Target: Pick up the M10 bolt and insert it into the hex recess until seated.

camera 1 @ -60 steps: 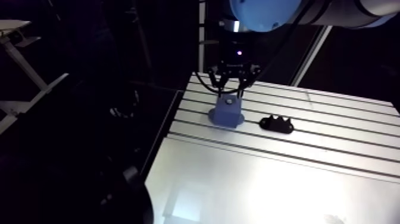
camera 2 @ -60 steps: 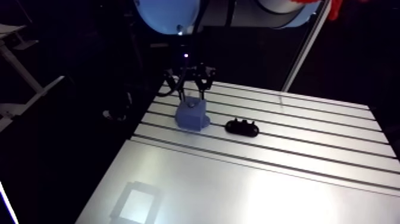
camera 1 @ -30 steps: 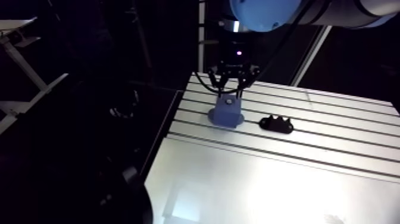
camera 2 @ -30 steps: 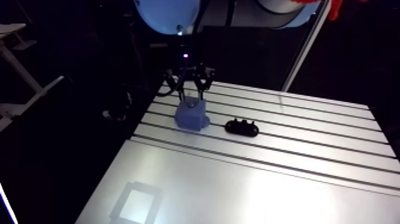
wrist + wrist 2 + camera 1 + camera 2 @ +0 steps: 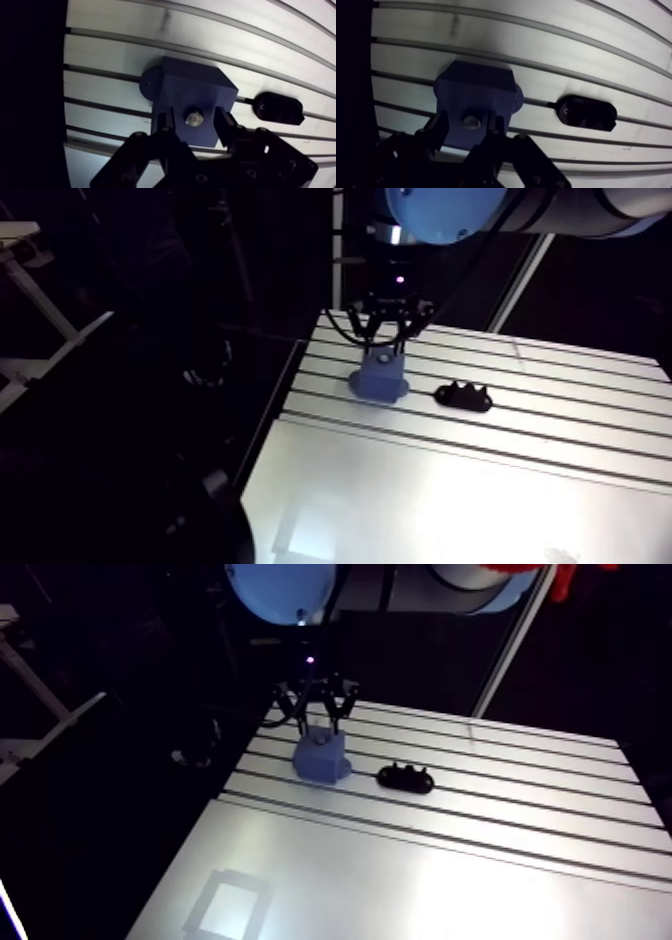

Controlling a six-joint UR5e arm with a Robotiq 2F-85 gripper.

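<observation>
M10 bolt (image 5: 194, 119) sits in the hex recess of the blue block (image 5: 192, 95), between the parted, empty fingers of the tool (image 5: 466, 120). Whether it is fully seated cannot be told; the next move calls for lowering the fingers around the bolt, clear of the black bracket (image 5: 278, 107) at the block's 3 o'clock.

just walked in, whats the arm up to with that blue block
The robot's gripper hangs right over the blue block on the slotted table. The bolt sits in the top of the block, between the two fingers, which are apart and not pressing on it. A black part lies on the table beside the block, untouched. Whether the bolt is fully seated cannot be told.
</observation>
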